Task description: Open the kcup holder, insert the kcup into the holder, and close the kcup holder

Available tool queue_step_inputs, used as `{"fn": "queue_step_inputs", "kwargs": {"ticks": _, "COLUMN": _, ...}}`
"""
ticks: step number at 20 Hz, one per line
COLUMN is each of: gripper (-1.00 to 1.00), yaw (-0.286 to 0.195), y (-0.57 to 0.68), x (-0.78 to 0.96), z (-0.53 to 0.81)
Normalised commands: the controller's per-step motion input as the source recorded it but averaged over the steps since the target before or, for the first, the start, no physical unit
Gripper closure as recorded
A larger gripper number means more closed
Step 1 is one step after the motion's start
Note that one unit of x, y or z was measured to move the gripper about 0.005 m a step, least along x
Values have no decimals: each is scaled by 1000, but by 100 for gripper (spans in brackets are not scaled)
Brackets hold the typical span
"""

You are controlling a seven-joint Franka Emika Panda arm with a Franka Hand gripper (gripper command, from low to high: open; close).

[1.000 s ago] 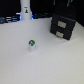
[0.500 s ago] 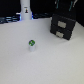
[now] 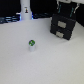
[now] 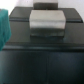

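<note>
Standing apart on the white table (image 3: pixel 45 65) are one kcup (image 3: pixel 32 43) and one kcup holder (image 3: pixel 63 27); the gripper's state cannot be told.

No readable text, brand or number anywhere, dark mark on robot's white base (image 3: pixel 25 9) possibly print, too blurred

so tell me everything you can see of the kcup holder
The kcup holder is a black boxy unit with two pale grey handles stacked on its front. It sits upright on the white table, toward the exterior view's right, far from the kcup. Its drawers look shut. The arm is right above it; the wrist view shows a grey handle close up. Contact cannot be told.
</note>
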Motion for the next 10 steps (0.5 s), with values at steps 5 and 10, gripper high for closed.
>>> {"fn": "queue_step_inputs", "kwargs": {"ticks": 5, "gripper": -100, "yaw": -64, "y": 214, "x": -89, "z": -346}}
{"fn": "queue_step_inputs", "kwargs": {"ticks": 10, "gripper": -100, "yaw": -25, "y": 74, "x": -223, "z": -294}}
